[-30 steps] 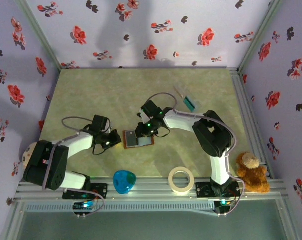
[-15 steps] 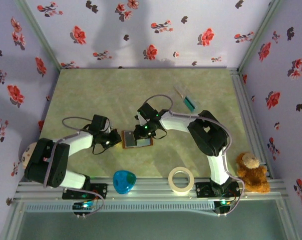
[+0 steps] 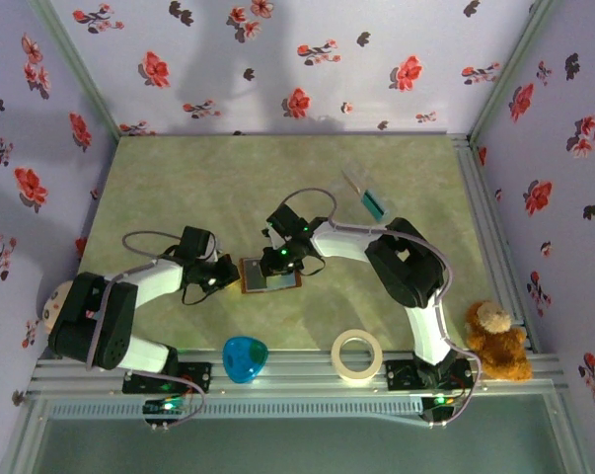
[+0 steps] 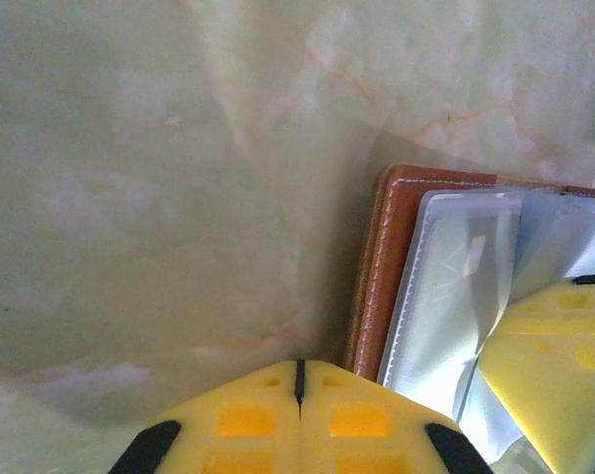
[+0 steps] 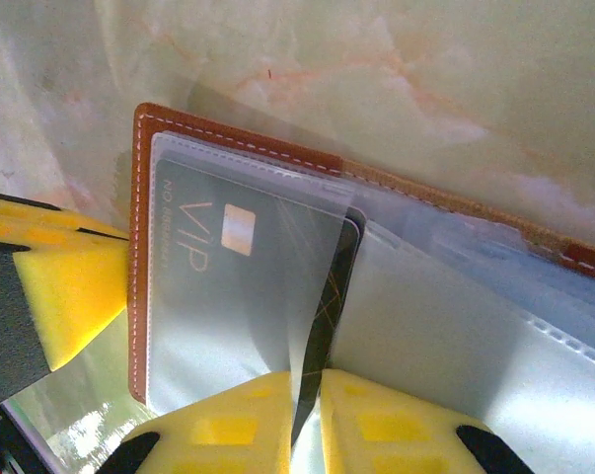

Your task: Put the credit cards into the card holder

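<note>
Far half of the table (image 3: 277, 168): mostly bare. A clear stand (image 3: 368, 196) takes the far right.

Centre: the card holder (image 3: 270, 275) is hemmed in. The left gripper (image 4: 299, 370), pads together, sits just beside its left edge. The right gripper (image 5: 307, 390) is over it, pinching a dark card (image 5: 338, 276) that blocks the first sleeve's mouth. The right arm (image 3: 348, 240) bars the approach from the right, and the left arm (image 3: 154, 281) bars it from the left.

Near edge: a blue object (image 3: 245, 357) and a tape roll (image 3: 357, 356), with a gap between them. There is a bare strip between these and the holder.

Near right corner: a teddy bear (image 3: 496, 341).
</note>
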Controlling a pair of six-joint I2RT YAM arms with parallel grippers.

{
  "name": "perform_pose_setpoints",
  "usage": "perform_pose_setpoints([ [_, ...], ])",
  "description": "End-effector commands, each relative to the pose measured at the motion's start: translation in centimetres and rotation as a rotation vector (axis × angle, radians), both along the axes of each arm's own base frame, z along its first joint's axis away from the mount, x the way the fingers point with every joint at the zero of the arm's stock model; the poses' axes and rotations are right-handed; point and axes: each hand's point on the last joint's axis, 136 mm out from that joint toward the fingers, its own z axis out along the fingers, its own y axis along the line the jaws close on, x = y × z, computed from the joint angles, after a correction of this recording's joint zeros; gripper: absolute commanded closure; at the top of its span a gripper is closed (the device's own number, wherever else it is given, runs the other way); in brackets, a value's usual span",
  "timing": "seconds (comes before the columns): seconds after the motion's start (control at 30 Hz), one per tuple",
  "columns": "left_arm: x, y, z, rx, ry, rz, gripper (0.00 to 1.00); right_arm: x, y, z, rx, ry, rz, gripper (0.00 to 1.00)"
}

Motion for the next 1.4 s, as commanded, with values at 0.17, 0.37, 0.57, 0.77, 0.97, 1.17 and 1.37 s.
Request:
perform_pose_setpoints([
  [0.17, 0.4, -2.2, 2.7, -0.076, -0.057, -0.066, 0.98, -0.9, -0.1, 0.8, 0.027, -0.023, 0.003, 0.76],
  [0.37, 0.1, -0.8, 1.9, -0.025, -0.044, -0.031, 0.97, 0.5, -3.2, 3.8, -0.109, -0.138, -0.021, 0.63],
  [0.57, 0.2, -0.4, 2.5, -0.020, -0.058, -0.026, 0.93, 2.1, -7.9, 4.1, -0.267, -0.233, -0.049, 0.50],
  [0.77, -0.1, 0.0, 2.4, -0.010, -0.039, -0.018, 0.86, 1.8, -9.4, 2.6, -0.325, -0.229, -0.042, 0.51],
  [0.97, -0.4, 0.0, 2.0, -0.012, -0.008, -0.030, 0.81, 1.2, -8.9, 2.0, -0.251, -0.285, 0.189, 0.63],
  [1.17, -0.1, 0.0, 2.3, -0.020, -0.016, -0.025, 0.74, 2.6, -9.2, 4.3, -0.217, -0.528, 0.403, 0.56],
  [1.37, 0.4, 0.2, 2.7, -0.038, -0.023, 0.003, 0.71, -0.5, -9.2, 2.7, -0.098, -0.693, 0.981, 0.49],
])
